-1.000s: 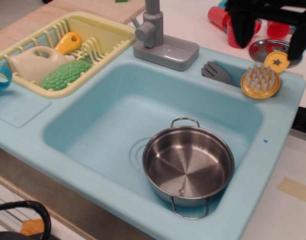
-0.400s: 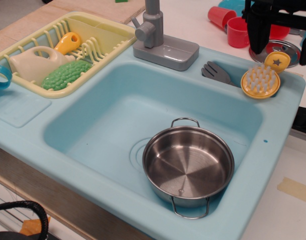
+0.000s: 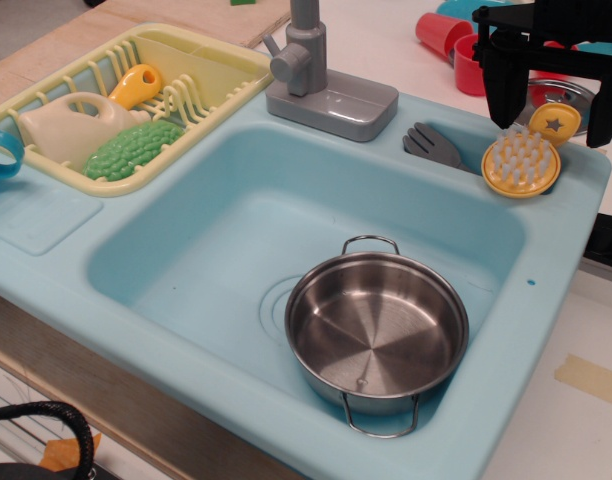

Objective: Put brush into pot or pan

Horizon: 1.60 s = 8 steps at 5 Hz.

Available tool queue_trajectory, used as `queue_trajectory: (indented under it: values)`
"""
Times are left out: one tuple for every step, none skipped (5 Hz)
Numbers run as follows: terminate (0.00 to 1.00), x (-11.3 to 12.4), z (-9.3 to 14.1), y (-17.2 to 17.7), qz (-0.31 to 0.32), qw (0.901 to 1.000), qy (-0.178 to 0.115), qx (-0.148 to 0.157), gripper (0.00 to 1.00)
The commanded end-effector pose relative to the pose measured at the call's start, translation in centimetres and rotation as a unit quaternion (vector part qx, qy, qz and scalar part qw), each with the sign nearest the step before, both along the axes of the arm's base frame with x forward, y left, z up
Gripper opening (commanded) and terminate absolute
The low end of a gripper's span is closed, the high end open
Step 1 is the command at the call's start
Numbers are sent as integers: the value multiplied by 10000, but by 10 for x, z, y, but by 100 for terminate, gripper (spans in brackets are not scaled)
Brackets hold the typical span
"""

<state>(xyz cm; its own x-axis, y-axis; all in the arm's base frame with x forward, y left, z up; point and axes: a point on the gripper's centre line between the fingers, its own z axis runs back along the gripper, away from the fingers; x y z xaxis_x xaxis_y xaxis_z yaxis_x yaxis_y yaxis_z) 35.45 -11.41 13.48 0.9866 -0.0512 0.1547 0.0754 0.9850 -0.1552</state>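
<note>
The yellow-orange brush [image 3: 523, 162] lies bristles-up on the sink's back right rim, its star-marked handle pointing to the back right. The shiny steel pot [image 3: 376, 330] with two wire loop handles stands in the front right of the light blue sink basin [image 3: 216, 240]. My black gripper [image 3: 552, 118] hangs open directly over the brush's handle, one finger [image 3: 505, 92] to its left and the other to its right, holding nothing.
A grey fork [image 3: 433, 146] lies in a recess left of the brush. A grey tap [image 3: 321, 80] stands at the back rim. A steel lid [image 3: 571, 98] and red cups [image 3: 456, 45] sit behind. A yellow rack [image 3: 216, 75] at left holds a green vegetable toy [image 3: 134, 150].
My gripper has come down and shifted slightly, so its open fingers now straddle the brush's handle more closely. The brush, pot and other things have not moved.
</note>
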Motion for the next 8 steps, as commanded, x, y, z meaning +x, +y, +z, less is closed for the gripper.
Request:
queue_trajectory:
  values:
    - [0, -1, -6, 0, 36, 9996, 42, -279, 100]
    - [0, -8, -14, -1, 31, 9994, 69, -349, 0]
    - [0, -13, -11, -2, 68, 9996, 63, -275, 0]
    - [0, -18, -11, -2, 112, 9996, 64, -270, 0]
    - [0, -25, 2, -2, 202, 9997, 105, -116, 0]
    - [0, -39, 14, 3, 410, 9991, 64, 30, 0]
    - [0, -57, 20, 15, 667, 9977, -33, 111, 0]
    - [0, -80, 11, 23, 936, 9955, -131, 43, 0]
